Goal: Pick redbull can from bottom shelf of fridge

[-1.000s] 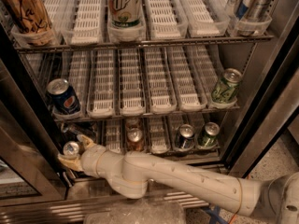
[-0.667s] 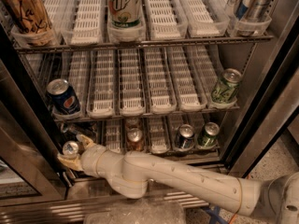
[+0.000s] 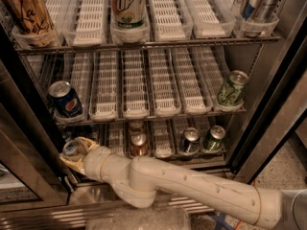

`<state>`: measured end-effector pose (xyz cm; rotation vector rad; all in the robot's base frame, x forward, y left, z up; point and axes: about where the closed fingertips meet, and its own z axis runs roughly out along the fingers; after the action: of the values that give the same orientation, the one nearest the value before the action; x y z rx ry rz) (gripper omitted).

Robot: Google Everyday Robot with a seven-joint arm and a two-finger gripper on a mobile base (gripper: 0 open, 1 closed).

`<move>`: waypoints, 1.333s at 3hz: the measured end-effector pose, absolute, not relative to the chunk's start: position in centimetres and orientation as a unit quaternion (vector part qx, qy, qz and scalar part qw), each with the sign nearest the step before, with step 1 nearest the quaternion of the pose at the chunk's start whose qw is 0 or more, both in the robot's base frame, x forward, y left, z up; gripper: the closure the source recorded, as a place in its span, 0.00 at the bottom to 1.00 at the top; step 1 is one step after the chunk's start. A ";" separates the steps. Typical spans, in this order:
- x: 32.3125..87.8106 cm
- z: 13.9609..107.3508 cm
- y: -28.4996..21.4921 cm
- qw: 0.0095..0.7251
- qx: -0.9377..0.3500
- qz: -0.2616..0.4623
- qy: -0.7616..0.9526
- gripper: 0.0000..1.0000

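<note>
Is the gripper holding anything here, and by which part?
The gripper, at the left end of the bottom shelf, grips the redbull can by its sides, just under the top.

Fridge [image 3: 261, 71] open; three wire racks in view. Claw [image 3: 74, 153] sits at 8 o'clock, in the leftmost lane of the bottom shelf [image 3: 161, 139]. Its fingers [image 3: 87, 142] press against either side of the redbull can [image 3: 70, 147], which is upright with its silver top showing. Arm [image 3: 192, 188] enters from 4 o'clock. On the same shelf: copper can [image 3: 138, 144] near centre, dark can [image 3: 190, 140] and green can [image 3: 214, 138] side by side toward 4 o'clock. Pepsi can [image 3: 64, 99] stands on the middle rack at 9 o'clock, just above the claw.
</note>
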<state>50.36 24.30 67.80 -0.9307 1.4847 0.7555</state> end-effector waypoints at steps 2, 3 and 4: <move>48.8 67.8 24.4 0.554 -0.407 0.334 0.645 1.00; 44.8 66.5 22.8 0.577 -0.383 0.344 0.634 1.00; 44.6 66.5 22.7 0.577 -0.382 0.342 0.635 1.00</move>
<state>44.65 22.67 66.49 -0.8939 1.4868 0.7996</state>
